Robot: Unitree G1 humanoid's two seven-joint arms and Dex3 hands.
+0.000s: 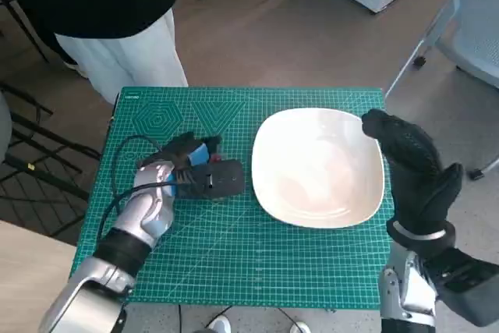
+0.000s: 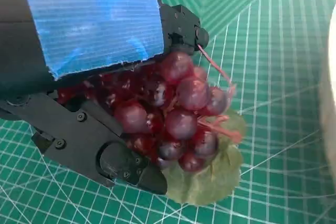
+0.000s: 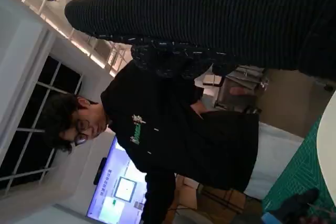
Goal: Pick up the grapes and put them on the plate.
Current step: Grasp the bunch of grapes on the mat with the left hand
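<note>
From the head view, the left hand (image 1: 189, 165) lies low on the green cutting mat (image 1: 234, 263), just beside the white plate (image 1: 316, 168); the gloved right hand (image 1: 405, 150) hovers at the plate's far rim, holding nothing, fingers curled.

The left wrist view shows the dark red grapes (image 2: 178, 114) gripped under the taped hand — leaf (image 2: 210, 174) resting on the mat.

The right wrist view shows a person (image 3: 178, 135) in black beyond the glove.

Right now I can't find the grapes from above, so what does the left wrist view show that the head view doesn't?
Only the left wrist view shows the grapes: a dark red bunch with a green leaf, lying against the left hand on the mat. Only the head view shows the whole white plate, bare, the gloved right hand at its rim, and a person's legs. Both show the left hand and green mat.
</note>
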